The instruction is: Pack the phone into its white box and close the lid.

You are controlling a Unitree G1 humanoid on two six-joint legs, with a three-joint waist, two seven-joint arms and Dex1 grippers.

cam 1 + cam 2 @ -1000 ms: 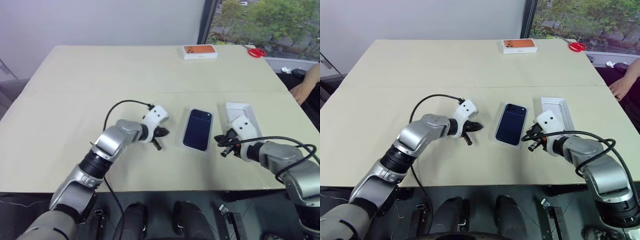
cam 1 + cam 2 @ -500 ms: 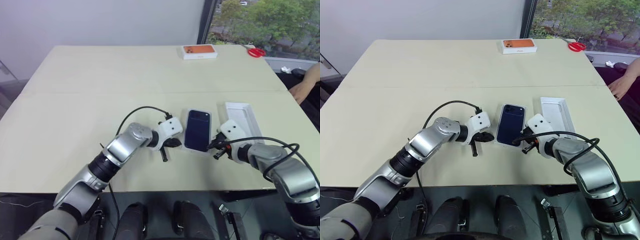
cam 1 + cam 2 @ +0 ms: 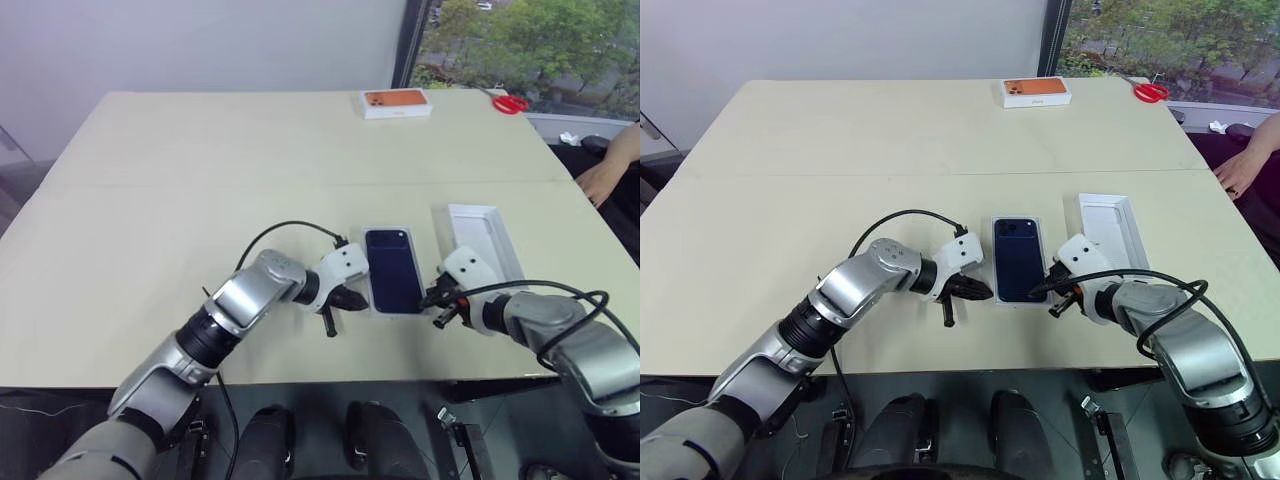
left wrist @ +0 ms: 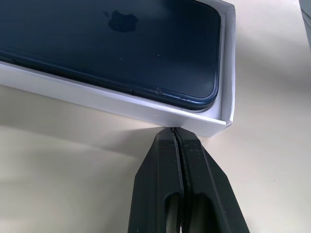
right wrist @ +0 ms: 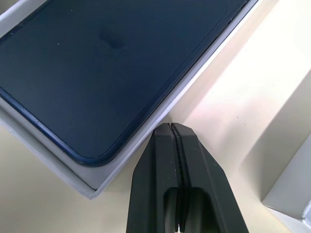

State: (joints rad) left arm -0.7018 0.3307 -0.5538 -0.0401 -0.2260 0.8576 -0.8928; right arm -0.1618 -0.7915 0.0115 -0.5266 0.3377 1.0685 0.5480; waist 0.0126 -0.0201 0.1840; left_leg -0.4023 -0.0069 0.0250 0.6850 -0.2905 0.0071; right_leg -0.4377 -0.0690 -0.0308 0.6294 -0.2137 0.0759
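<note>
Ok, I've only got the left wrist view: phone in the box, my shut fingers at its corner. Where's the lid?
Observer: The lid lies on the table to the right of the white box, inside up, apart from it.
Operator: And the right gripper?
Observer: The right gripper is shut, tips by the box's right rim, between box and lid.
Operator: Anything else on the table?
Observer: An orange-topped box and red scissors near the far edge.
</note>
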